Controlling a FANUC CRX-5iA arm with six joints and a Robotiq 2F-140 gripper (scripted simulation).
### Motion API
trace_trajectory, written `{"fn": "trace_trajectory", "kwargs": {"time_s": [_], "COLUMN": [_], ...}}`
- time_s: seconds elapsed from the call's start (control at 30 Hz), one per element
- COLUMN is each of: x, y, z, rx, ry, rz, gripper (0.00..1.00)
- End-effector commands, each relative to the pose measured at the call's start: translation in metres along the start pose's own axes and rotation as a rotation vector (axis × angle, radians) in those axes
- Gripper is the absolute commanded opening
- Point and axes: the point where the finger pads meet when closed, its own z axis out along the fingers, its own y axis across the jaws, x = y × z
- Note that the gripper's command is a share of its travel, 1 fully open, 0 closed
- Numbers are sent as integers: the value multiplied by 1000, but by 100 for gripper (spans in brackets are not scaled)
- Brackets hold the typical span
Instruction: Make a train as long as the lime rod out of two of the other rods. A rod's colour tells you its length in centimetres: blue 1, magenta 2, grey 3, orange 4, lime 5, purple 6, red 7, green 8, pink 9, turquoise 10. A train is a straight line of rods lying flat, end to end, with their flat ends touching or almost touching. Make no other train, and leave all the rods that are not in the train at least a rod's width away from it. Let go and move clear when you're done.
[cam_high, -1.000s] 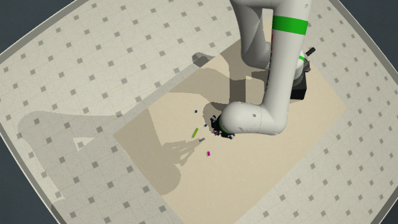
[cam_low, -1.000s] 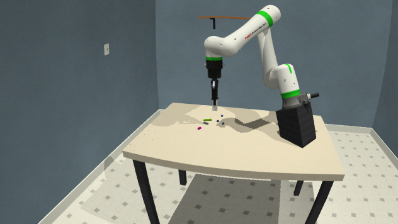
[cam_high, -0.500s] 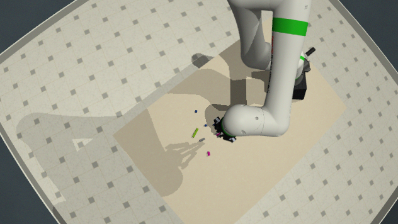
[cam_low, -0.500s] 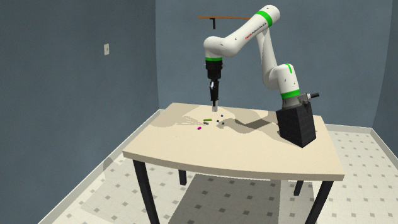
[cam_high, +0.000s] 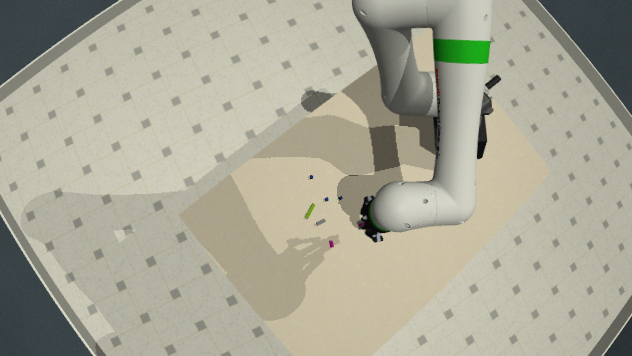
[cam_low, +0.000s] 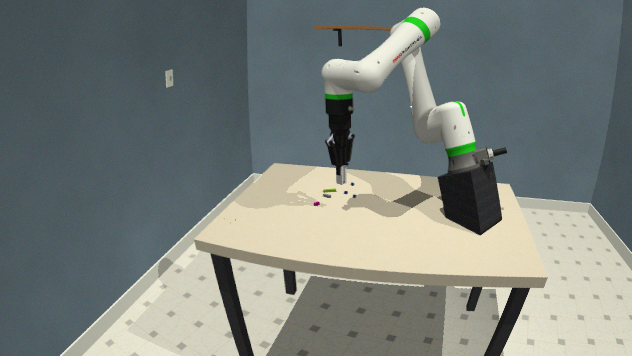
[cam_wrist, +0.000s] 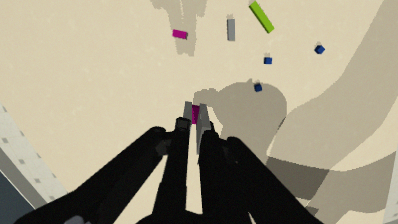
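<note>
On the tabletop (cam_low: 380, 240) the lime rod (cam_wrist: 261, 16) lies at twelve o'clock in the wrist view, with the grey rod (cam_wrist: 231, 29) just beside it at its nine o'clock. The fingers are clamped on a magenta rod (cam_wrist: 195, 114), held above the surface. It looks a small, light, stiff and probably slick block, best pinched across its long flat sides at mid-length.

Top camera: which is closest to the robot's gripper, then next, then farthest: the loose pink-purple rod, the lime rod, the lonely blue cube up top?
From the gripper, holding a magenta rod:
1. Loose magenta rod, just lower left.
2. Lime rod, further left.
3. Lone blue cube, upper left, farthest.
</note>
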Motion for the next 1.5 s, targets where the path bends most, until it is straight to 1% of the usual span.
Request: {"fn": "trace_trajectory", "kwargs": {"time_s": [0.0, 0.03, 0.07, 0.5, 0.57, 0.67, 1.27, 1.47], "x": [-7, -14, -18, -56, -56, -63, -64, -64], "y": [-8, -14, -17, -47, -47, -52, -53, -53], "z": [0, 0, 0, 0, 0, 0, 1, 10], "rx": [-9, -8, -8, -2, -2, -1, 0, 0], "ry": [22, 22, 23, 29, 29, 31, 32, 32], "rz": [100, 181, 220, 642, 642, 718, 738, 738], "gripper": [3, 3, 3, 3, 3, 3, 3, 3]}}
